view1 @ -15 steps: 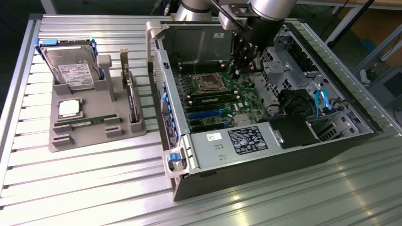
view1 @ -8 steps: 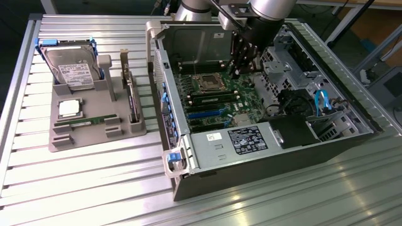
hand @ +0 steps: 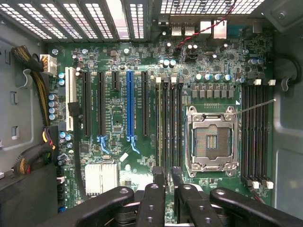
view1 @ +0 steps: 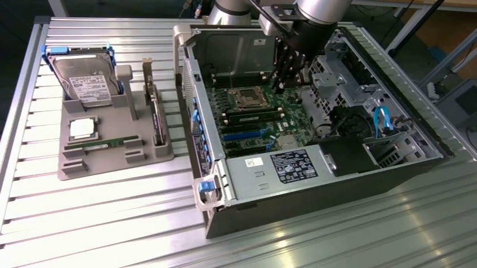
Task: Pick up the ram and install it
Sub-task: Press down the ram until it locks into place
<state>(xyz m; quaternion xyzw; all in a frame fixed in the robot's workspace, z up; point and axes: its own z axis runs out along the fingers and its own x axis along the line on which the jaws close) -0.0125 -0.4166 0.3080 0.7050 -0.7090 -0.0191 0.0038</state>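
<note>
Pincer [view1: 281, 85] above motherboard [view1: 289, 105] memory slots, grip state cannot be told, ram [view1: 99, 144] in tray [view1: 111, 163], 9 o'clock of case [view1: 313, 198].

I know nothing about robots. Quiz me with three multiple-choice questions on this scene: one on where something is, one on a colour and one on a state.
1. Where is the gripper relative to the computer case?
A) outside, beside it
B) inside, above the motherboard
C) underneath it

2. What colour is the long slot standing between black ones on the motherboard?
A) red
B) yellow
C) blue

3. How is the computer case?
A) open, with its side off
B) closed all round
C) lying upside down

Answers:
1. B, the gripper hangs within the case walls over the board.
2. C, the wrist view shows that slot bright blue.
3. A, the whole board lies in plain view from above.
</note>
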